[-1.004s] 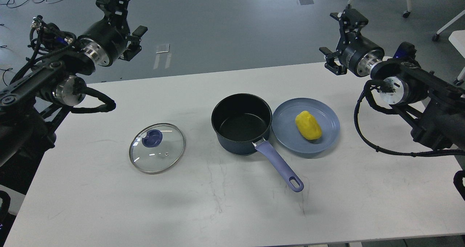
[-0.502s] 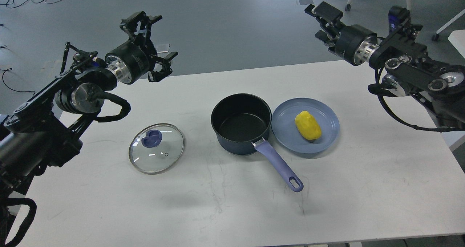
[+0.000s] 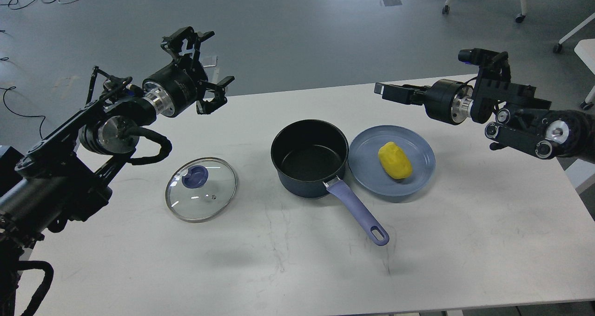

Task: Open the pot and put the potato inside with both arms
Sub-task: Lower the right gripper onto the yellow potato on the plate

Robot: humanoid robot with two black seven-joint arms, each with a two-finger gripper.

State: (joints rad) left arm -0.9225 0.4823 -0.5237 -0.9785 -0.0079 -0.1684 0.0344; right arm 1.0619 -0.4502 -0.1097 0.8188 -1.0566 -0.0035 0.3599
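Potato [image 3: 394, 161] on plate [image 3: 420, 145], below right end effector [image 3: 388, 93], spread unclear; left end effector [image 3: 208, 62] wide.

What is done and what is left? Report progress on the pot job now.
Done: the glass lid lies on the table left of the open, empty pot. In hand: nothing; the left gripper is open, and the right gripper hangs above the table's far edge. Left: the potato sits on the blue plate, not in the pot.

open pot [image 3: 309, 158], yellow potato [image 3: 394, 160] beside
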